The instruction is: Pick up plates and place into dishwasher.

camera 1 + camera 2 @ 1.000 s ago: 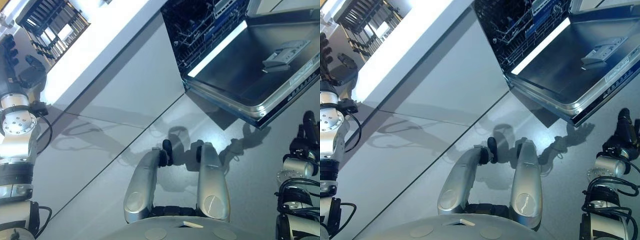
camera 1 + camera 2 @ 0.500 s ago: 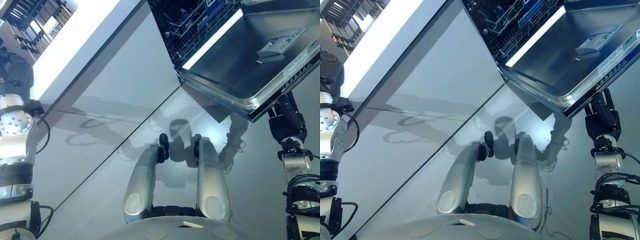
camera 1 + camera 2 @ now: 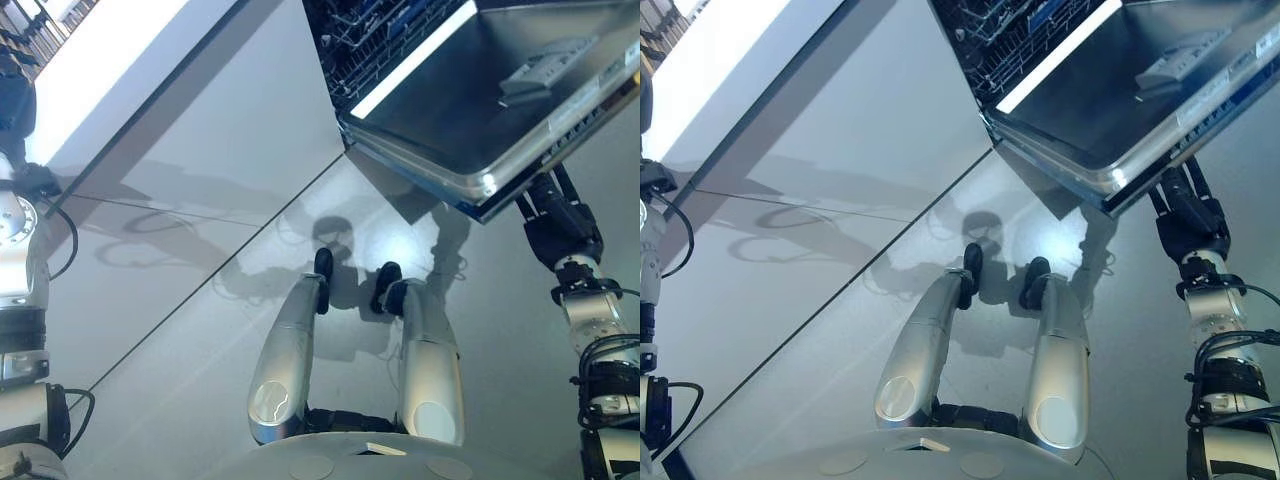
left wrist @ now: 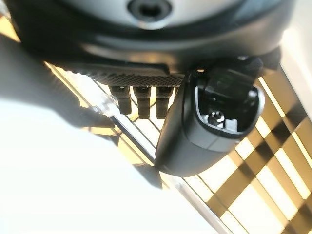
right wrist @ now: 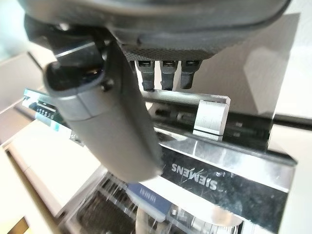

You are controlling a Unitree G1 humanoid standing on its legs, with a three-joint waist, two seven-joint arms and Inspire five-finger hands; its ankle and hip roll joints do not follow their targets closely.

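The dishwasher stands open at the upper right, its steel door (image 3: 480, 100) folded down and its dark wire rack (image 3: 360, 40) behind it. My right hand (image 3: 558, 220) is raised just beneath the door's front edge. In the right wrist view its fingers (image 5: 163, 73) point straight at the door's control strip (image 5: 229, 180), and it holds nothing. My left hand (image 3: 15, 105) is up at the far left by the white counter (image 3: 110, 80). The left wrist view shows it with straight fingers (image 4: 139, 102), empty, over a slatted dish rack (image 4: 263, 185). I cannot make out any plate.
A grey cabinet front (image 3: 220, 130) runs below the counter down to the grey floor (image 3: 180, 330). The open door juts out over the floor on the right. A metal latch block (image 5: 210, 119) sits on the door's edge near my right fingers.
The camera has shifted. My right hand has risen from low on the right up to the door's front edge. My left hand has stayed near the dish rack.
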